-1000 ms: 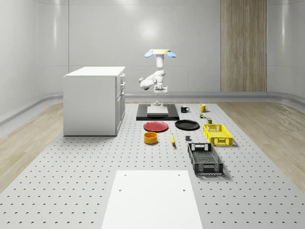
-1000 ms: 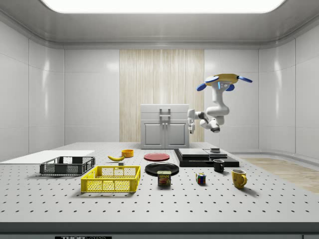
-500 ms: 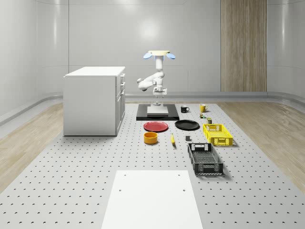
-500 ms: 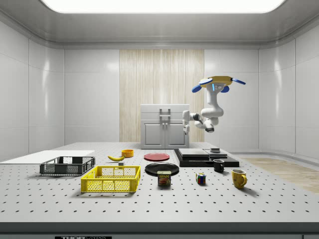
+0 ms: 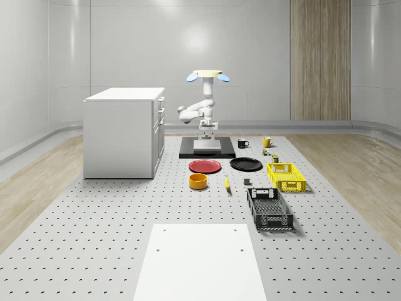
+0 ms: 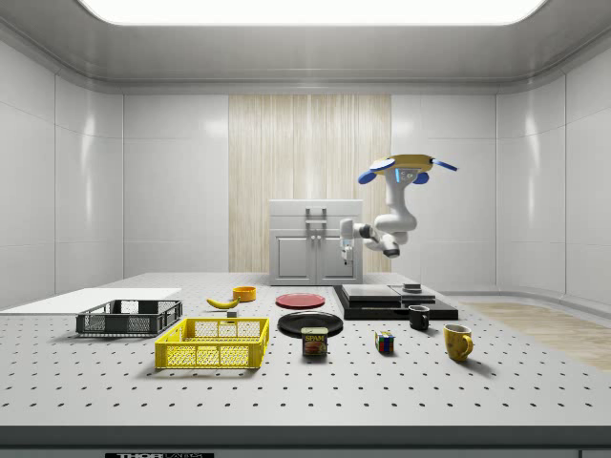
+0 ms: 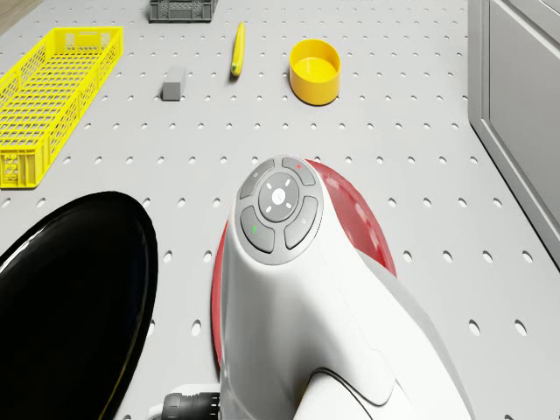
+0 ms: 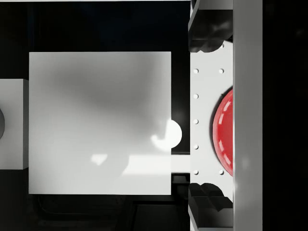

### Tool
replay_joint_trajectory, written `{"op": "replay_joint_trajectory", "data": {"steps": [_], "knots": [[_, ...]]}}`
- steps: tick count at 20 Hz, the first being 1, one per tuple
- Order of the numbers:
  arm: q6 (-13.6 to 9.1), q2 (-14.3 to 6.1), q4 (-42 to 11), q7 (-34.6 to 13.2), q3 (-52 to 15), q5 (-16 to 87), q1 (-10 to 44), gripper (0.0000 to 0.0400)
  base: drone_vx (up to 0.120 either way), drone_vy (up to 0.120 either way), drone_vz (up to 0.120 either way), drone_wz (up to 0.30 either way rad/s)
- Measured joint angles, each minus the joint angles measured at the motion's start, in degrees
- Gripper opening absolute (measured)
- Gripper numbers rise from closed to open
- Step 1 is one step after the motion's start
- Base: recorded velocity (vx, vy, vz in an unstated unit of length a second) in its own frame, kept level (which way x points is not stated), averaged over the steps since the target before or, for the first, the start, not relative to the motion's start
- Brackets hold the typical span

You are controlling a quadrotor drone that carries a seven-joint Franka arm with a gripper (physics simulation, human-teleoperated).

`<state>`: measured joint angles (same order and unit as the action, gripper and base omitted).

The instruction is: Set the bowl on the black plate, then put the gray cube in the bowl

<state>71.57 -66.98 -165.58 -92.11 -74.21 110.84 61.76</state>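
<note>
1. The drone (image 5: 208, 74) hovers over the black pad (image 5: 207, 149); the gripper (image 8: 211, 120) hangs above it, fingers spread, nothing held.
2. The bowl (image 7: 315, 71) sits on the table (image 5: 125, 207), apart from the black plate (image 5: 246, 164) and near the red plate (image 5: 205, 166).
3. The bowl is judged light, stiff and smooth; its rim wall is best pinched.
4. The gray cube (image 7: 174, 85) is judged small and rigid; opposite flat faces should be gripped.

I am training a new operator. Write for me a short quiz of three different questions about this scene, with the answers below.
1. True or false: the round yellow bowl already sits on the flat black plate.
2. Which object lies between the bowl and the small gray cube in the whole-scene view? A) yellow banana B) yellow mug C) red plate
3. Fill in: the drone hovers above the black ______ at the table's far end.

Key: 1. False; the bowl rests on the table, in front of the round red plate. 2. A. 3. platform.
</note>
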Motion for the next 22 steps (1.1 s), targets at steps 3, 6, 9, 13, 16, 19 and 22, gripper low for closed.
{"op": "replay_joint_trajectory", "data": {"steps": [3,6,9,13,16,19,22], "knots": [[0.8,-0.8,0.1,-0.3,-0.3,-0.4,0.3,0.04,0.12,0.0,-0.093,0.0],[1.5,-1.7,0.1,-0.5,-0.5,-0.9,0.6,0.04,0.12,-0.04,0.0,0.0],[2.2,-2.5,0.2,-0.8,-0.7,-1.3,0.8,0.04,0.12,-0.013,-0.04,0.0],[3.2,-3.5,0.2,-1.1,-1.0,-1.8,1.1,0.04,0.12,0.0,-0.12,0.0],[3.9,-4.2,0.3,-1.3,-1.2,-2.2,1.4,0.04,0.12,0.0,-0.08,0.0],[4.6,-5.0,0.3,-1.5,-1.4,-2.5,1.6,0.04,0.12,0.0,0.0,0.0],[5.2,-5.7,0.4,-1.7,-1.6,-2.9,1.8,0.04,0.12,0.0,0.0,0.0]]}}
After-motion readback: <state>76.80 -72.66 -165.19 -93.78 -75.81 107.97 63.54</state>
